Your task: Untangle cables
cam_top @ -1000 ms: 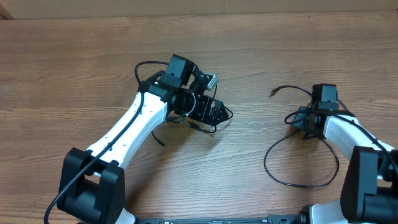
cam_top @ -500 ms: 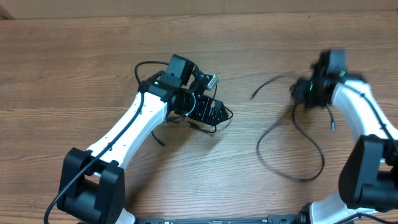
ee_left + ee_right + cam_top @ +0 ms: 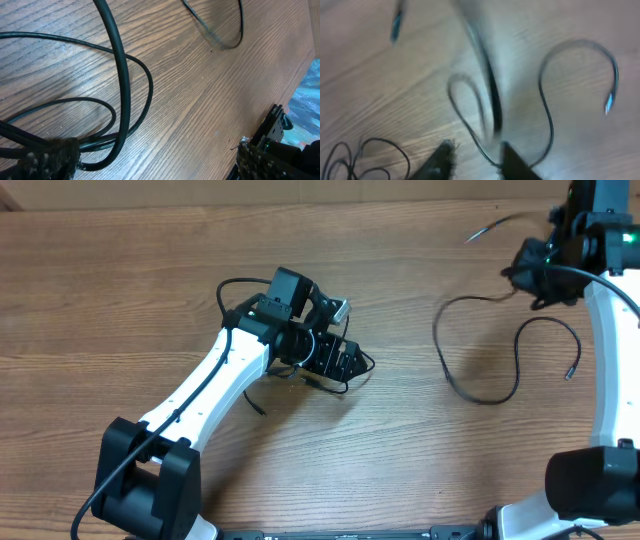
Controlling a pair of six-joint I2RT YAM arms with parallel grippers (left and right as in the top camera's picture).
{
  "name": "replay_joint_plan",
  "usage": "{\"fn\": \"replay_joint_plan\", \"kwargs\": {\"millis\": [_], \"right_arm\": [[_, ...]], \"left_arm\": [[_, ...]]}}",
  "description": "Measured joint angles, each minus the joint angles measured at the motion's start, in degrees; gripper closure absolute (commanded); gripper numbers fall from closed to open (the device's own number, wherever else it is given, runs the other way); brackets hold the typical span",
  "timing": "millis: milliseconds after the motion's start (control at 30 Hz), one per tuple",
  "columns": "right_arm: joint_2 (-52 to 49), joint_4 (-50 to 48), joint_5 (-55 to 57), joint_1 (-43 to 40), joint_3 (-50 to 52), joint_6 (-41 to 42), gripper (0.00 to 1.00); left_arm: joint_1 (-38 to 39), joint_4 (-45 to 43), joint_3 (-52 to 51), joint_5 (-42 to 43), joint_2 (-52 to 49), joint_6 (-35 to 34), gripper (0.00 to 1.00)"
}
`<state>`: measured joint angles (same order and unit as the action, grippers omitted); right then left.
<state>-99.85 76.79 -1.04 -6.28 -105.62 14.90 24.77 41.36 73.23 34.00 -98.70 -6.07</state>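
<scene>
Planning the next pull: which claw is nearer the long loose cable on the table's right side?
Right. The right claw is close beside the cable; the left claw sits far to its left.

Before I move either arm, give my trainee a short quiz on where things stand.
1. True or false: the left claw is shut.
2. The tangled cables lie: A) at the left claw, B) at the right claw, C) midway between both.
3. Fill in: the separated cable lies on the ___ arm's side.
Key: 1 false, it stands wide open; 2 A; 3 right.
</scene>
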Motion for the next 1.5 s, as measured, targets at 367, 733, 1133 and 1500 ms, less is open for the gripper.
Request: {"fn": "replay_joint_plan", "kwargs": {"millis": [367,733,1133,1500], "right_arm": [[-3.1,3.0,10.6,0.0,6.6,11.8,0.00],[-3.2,-0.6,5.3,0.0,23.7,16.2,0.00],[-3.3,-19.6,-11.3,0.1,37.0,-4.1,0.00],[-3.3,-26.6,-10.4,7.0,40.8,-21.8,0.12]], "left_arm": [[0.0,0.0,0.0,0.0,0.0,0.0,0.00],[0.0,0.0,0.0,0.0,0.0,0.0,0.00],[0.0,0.0,0.0,0.0,0.0,0.0,0.00],[0.0,0.0,0.0,0.0,0.0,0.0,0.00]]}}
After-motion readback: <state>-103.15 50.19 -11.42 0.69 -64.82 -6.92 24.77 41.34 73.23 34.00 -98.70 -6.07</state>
